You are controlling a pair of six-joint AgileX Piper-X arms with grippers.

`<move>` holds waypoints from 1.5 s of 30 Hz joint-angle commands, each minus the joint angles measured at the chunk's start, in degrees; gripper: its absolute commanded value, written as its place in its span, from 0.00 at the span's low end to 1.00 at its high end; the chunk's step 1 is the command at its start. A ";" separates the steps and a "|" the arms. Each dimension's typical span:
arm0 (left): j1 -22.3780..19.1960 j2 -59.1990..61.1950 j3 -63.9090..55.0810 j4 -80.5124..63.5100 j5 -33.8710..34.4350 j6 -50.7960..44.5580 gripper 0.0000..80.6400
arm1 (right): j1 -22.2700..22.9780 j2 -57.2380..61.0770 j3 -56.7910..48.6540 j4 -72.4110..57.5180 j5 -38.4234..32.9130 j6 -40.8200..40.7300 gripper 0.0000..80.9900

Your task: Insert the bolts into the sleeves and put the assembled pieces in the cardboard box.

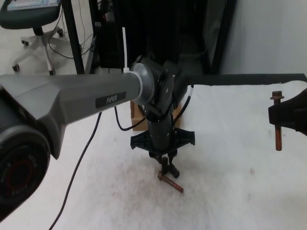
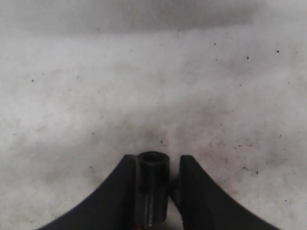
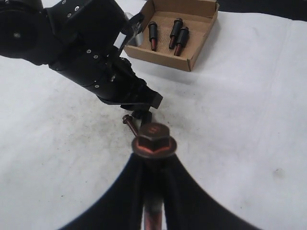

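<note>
The left gripper (image 2: 157,165) clamps a short black sleeve (image 2: 152,191) close to the bench (image 2: 144,96), the right gripper (image 3: 154,166) clamps a bolt (image 3: 153,143) by its shank under the head; both seem light, stiff, slick metal, best pinched mid-length.

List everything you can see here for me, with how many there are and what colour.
Held bolt: one, coppery, upright in the right gripper.
Loose bolt: one, coppery, lying on the cloth close to the left gripper.
Sleeves: two, black, one in the left gripper and one lying on the cloth beside it.
Assembled pieces: three, black sleeves on reddish bolts, inside the cardboard box.
cardboard box: one, brown, on the cloth beyond the left gripper.
cloth: one, white, covering the bench.
Office chair: one, dark seat, pale base, behind the bench.
left gripper: one, black, pointing down, shut on one sleeve.
right gripper: one, black, shut on the held bolt.
</note>
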 commanded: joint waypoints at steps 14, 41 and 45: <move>-0.15 1.24 0.28 10.62 -4.46 8.03 0.12 | -0.12 -0.54 -0.27 -0.26 -0.92 -1.20 0.01; 2.44 -47.69 24.34 -26.21 6.32 32.94 0.00 | -0.12 2.15 -0.27 -41.27 -15.52 17.10 0.01; 3.56 -58.81 39.34 -37.72 24.77 32.57 0.00 | 0.01 5.39 -0.27 -52.08 -19.37 21.27 0.01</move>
